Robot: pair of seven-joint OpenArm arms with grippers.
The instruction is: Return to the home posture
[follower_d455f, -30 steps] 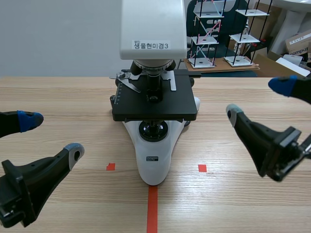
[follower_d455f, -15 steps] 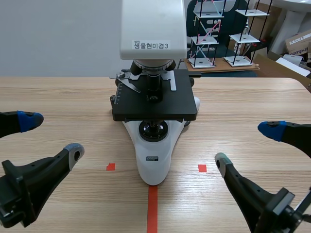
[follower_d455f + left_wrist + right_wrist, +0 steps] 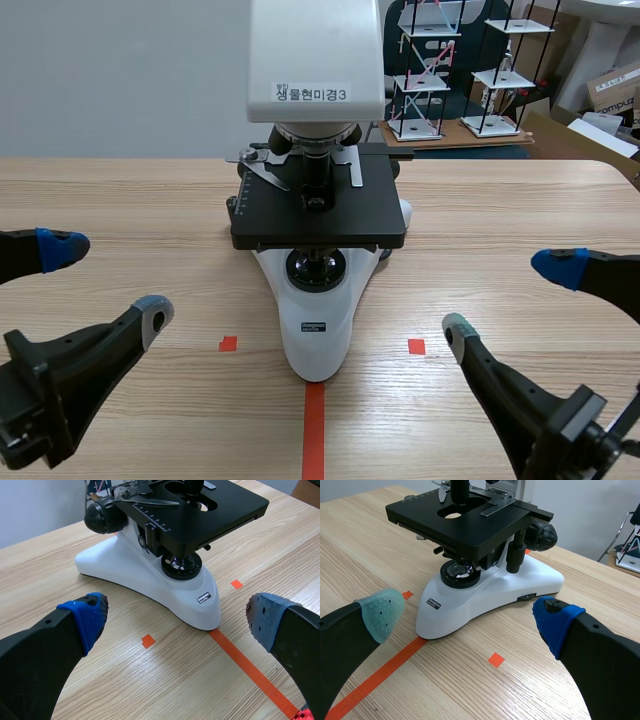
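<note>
Up top, microscope (image 3: pixel 316 320) head cropped; L gripper (image 3: pixel 107 280), R gripper (image 3: pixel 505 297) spread

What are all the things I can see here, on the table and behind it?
microscope: one, white body with black stage, middle of the table.
table: one, light wood, under everything.
tape marks: one line and two small squares, orange-red, by the microscope's foot.
shelf models: a few, white plates on black rods, behind the table.
cardboard box: at least one, brown, far back at the right.
left pincer: one, black with blue and grey pads, open, empty, left of the microscope.
right pincer: one, same colours, open, empty, right of it.
</note>
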